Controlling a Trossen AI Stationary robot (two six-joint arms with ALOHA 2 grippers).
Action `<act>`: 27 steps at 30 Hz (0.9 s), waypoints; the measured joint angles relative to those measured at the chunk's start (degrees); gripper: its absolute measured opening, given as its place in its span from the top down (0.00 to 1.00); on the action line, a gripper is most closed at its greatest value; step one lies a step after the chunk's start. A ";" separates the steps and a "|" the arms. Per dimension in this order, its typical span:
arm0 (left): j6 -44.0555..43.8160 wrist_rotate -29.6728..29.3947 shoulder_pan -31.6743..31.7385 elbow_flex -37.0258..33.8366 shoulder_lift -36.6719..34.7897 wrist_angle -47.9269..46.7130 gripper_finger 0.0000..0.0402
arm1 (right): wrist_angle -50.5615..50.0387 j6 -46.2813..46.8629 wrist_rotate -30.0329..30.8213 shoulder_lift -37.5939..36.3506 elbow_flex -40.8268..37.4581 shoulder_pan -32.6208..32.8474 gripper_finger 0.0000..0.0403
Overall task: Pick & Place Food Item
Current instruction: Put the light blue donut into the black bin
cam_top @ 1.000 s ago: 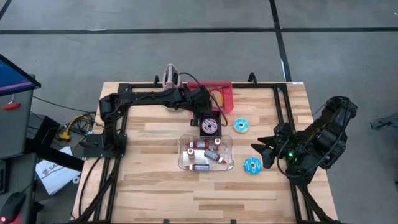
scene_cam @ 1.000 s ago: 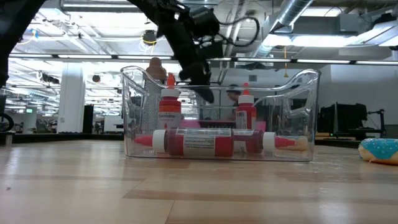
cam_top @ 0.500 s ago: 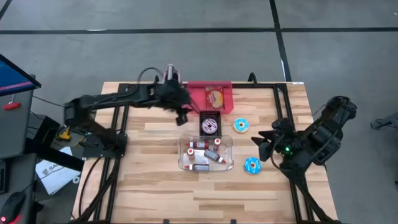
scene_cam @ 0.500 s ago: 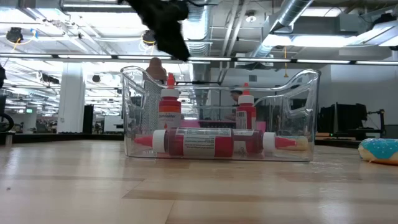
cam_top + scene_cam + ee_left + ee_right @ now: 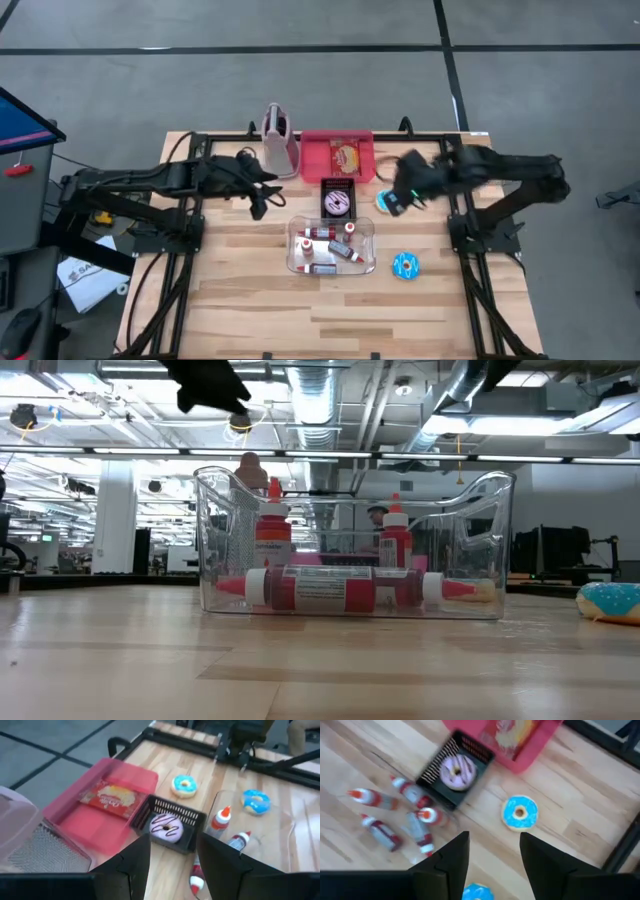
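Note:
A pink-glazed donut (image 5: 339,201) lies in a small black basket (image 5: 187,812) at the table's middle. One blue donut (image 5: 520,813) lies on the wood just right of the basket, and a second (image 5: 405,265) lies nearer the front edge. My right gripper (image 5: 492,860) hovers open above the first blue donut, with nothing between its fingers. My left gripper (image 5: 172,865) hangs open and empty to the left of the basket (image 5: 262,195), raised off the table.
A clear bin (image 5: 330,245) holding several red sauce bottles stands just in front of the basket. A red tray (image 5: 347,157) with a packaged snack and a pink holder (image 5: 279,128) sit at the far edge. Black frame rails run along both table sides.
My left gripper has pulled away from over the basket toward the table's left edge, rising and rolling; the pink donut stays in the basket. My right gripper has swung from the table's right side toward the far edge and inward, over the blue donut beside the basket.

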 joint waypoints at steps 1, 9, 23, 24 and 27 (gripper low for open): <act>0.01 -0.65 -0.40 0.00 -0.34 0.15 0.61 | 0.85 -3.04 -2.26 0.44 -0.85 -2.63 0.58; 0.05 -1.35 -1.07 -0.11 -1.64 0.64 0.61 | 4.89 -10.87 -12.06 10.50 -8.67 -16.94 0.59; -2.47 -1.15 -3.83 -0.07 -1.95 -0.80 0.61 | 25.13 -11.31 -18.59 17.51 -25.28 -23.28 0.50; -2.94 -1.10 -3.83 -0.07 -1.95 -0.94 0.61 | 26.17 -11.29 -19.34 16.71 -26.71 -23.84 0.49; -3.20 -1.13 -3.83 -0.07 -1.95 -0.84 0.61 | 31.21 -11.18 -22.09 14.34 -30.36 -23.97 0.46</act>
